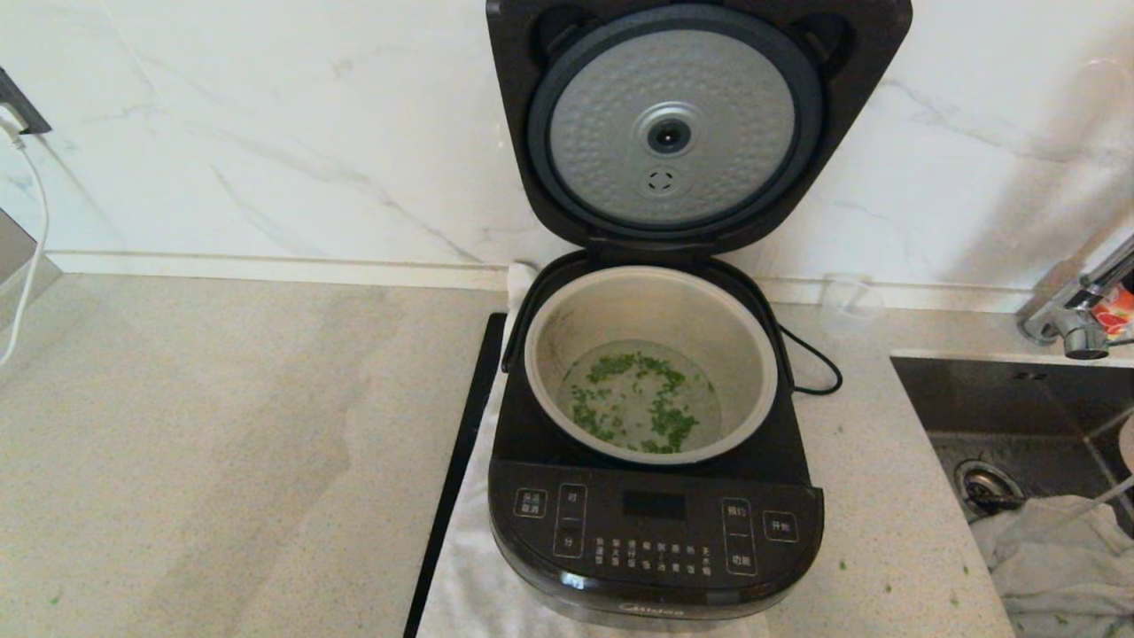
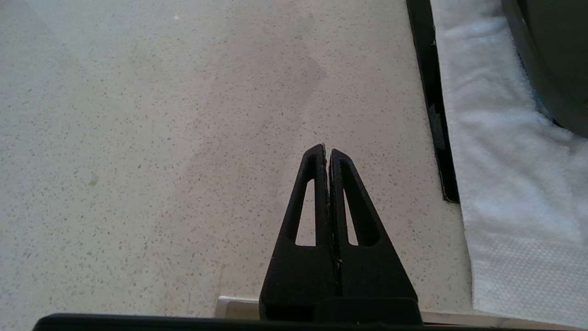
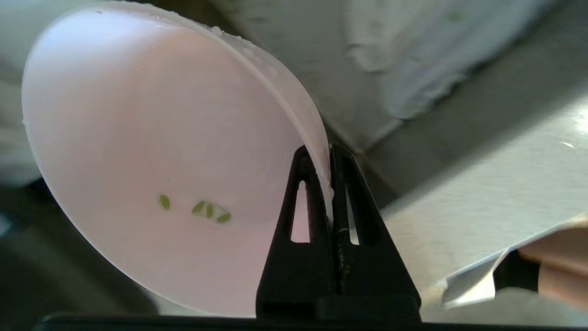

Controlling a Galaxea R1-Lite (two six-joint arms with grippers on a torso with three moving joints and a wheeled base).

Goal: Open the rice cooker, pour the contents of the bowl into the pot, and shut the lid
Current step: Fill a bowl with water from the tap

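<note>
On the speckled counter (image 1: 221, 461) the rice cooker (image 1: 656, 532) stands with its lid (image 1: 691, 133) raised, green bits (image 1: 638, 403) already in the pot (image 1: 549, 354). The right gripper (image 3: 330, 151) clamps the nearly empty bowl (image 3: 151, 151) over the sink (image 3: 482, 174) beside the cooker; the left gripper (image 2: 327, 151) is parked, fingers together. Closing the lid remains.

Speckled beige countertop (image 1: 221, 443), marble wall at back edge, steel sink (image 1: 1019, 416) sunk at right edge.

White towel (image 1: 461, 567) spread at the centre, running to the front edge; rice cooker (image 1: 656, 532) stands on it. Black strip (image 1: 456, 470) lies along the towel's left side, touching it. Black cord (image 1: 811, 363) loops on the surface right of the cooker. Clear glass cup (image 1: 849, 306) near the back edge, between cooker and sink. A few green bits (image 1: 842, 564) scattered toward the front right corner.
</note>
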